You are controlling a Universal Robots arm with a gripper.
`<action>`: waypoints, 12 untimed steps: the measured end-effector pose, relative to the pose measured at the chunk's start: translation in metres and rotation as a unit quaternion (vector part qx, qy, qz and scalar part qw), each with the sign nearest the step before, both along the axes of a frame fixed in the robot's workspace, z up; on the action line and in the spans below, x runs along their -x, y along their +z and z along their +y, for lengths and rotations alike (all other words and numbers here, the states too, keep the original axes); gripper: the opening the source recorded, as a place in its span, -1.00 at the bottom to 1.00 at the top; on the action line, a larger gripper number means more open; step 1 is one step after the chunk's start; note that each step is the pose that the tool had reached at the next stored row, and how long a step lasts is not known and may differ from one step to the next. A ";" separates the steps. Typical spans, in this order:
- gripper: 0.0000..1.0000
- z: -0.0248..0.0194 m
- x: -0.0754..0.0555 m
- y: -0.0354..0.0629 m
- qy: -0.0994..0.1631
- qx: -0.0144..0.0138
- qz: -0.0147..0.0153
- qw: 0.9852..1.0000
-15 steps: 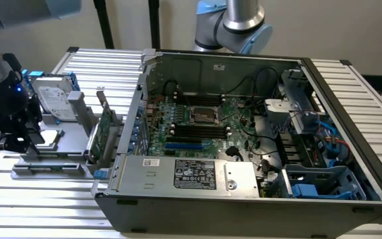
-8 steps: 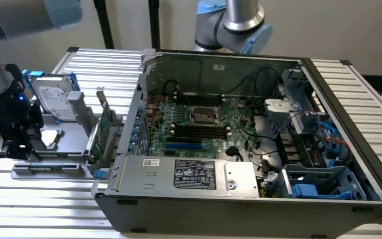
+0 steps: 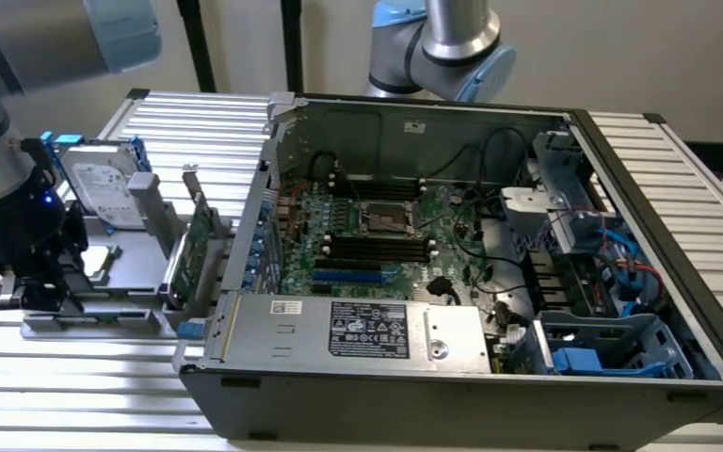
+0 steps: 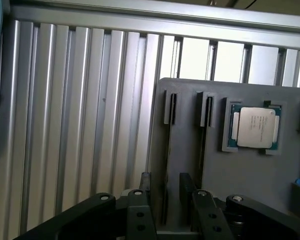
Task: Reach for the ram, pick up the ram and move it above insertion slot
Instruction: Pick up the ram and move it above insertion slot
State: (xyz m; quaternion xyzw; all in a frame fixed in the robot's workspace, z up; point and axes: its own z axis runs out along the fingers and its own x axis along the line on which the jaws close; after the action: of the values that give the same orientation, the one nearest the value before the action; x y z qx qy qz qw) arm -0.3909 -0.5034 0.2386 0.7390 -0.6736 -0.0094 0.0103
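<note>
In the wrist view the ram (image 4: 168,140) stands edge-on as a long thin dark strip in one slot of the grey holder block (image 4: 190,210). My gripper (image 4: 165,182) is open, with one black finger (image 4: 145,184) on each side of the near end of that strip and a gap showing to each. In the exterior view my gripper (image 3: 33,282) hangs low over the holder (image 3: 110,315) at that view's left, outside the computer case. The motherboard's black memory slots (image 3: 375,250) lie inside the open case (image 3: 462,282).
A second, parallel slot (image 4: 205,135) and a silver processor chip (image 4: 255,127) sit on the same holder. A silver hard drive (image 3: 98,193) and a green card with a metal bracket (image 3: 199,250) stand on the holder beside the case. Ribbed metal table (image 4: 80,125) surrounds everything.
</note>
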 end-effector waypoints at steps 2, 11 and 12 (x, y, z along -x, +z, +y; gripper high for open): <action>-0.27 0.0000 0.000 -0.0036 0.000 0.000 0.000 1.000; -0.27 -0.0002 -0.002 -0.0199 0.000 -0.001 0.000 1.000; -0.27 -0.0002 -0.002 -0.0218 0.000 -0.001 0.000 1.000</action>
State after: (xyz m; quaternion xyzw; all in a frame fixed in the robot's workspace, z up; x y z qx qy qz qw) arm -0.3886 -0.5036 0.2168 0.7390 -0.6736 -0.0102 0.0094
